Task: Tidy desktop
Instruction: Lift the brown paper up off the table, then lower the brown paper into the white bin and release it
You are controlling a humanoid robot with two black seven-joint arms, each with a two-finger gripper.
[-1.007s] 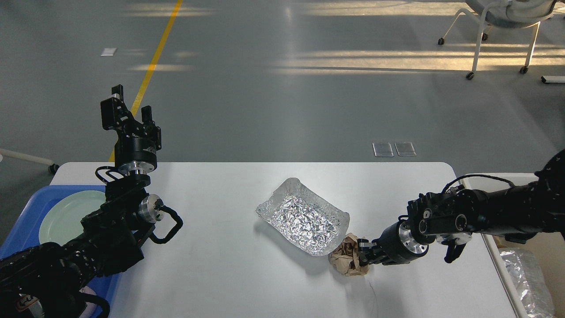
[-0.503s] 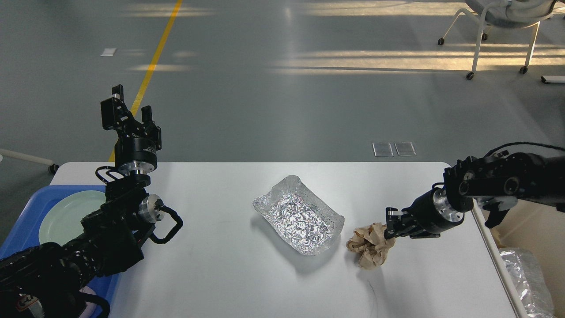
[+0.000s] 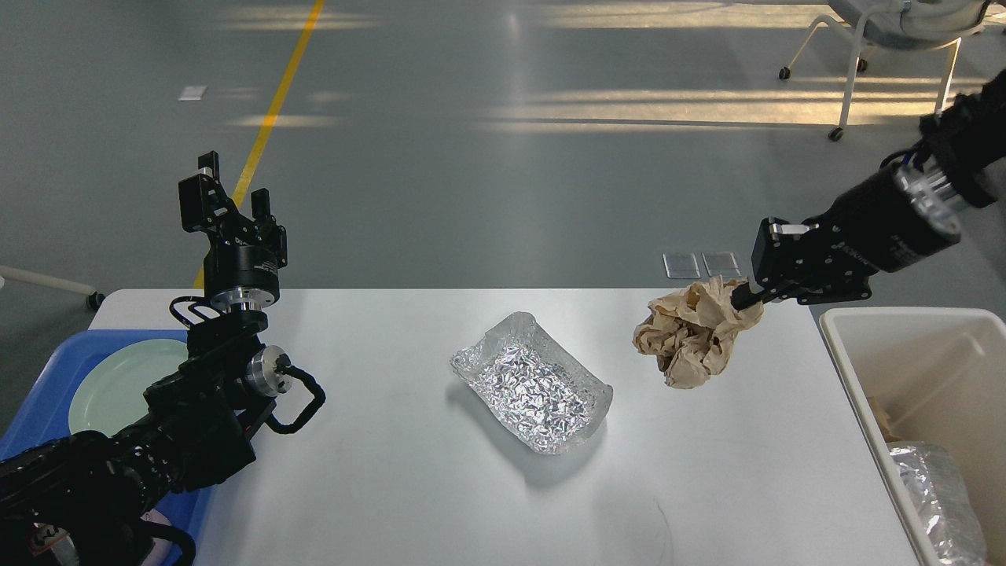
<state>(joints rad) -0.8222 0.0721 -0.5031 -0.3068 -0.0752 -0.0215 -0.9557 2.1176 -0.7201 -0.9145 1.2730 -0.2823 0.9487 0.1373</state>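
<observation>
Head view. The desktop [image 3: 393, 487] fills the lower middle of the frame, white, with rounded far corners. A crumpled foil tray [image 3: 532, 383] lies on it near the centre, open side up, set at an angle.

The right gripper [image 3: 747, 297] is raised above the desktop's far right part, its fingers closed on a crumpled ball of brown paper [image 3: 694, 330], which hangs clear of the surface. Just right of the desktop stands an off-white bin [image 3: 912, 330]; crumpled foil [image 3: 939, 495] lies in its near end.

The left gripper [image 3: 228, 185] points upward beyond the desktop's far left corner, fingers parted and holding nothing. A blue tray [image 3: 47, 385] sits at the left edge, bearing a pale green plate [image 3: 118, 381] partly hidden by the left arm.

Beyond the desktop, a yellow line [image 3: 275, 102] crosses the grey floor, and a wheeled chair [image 3: 896, 47] stands at far right.
</observation>
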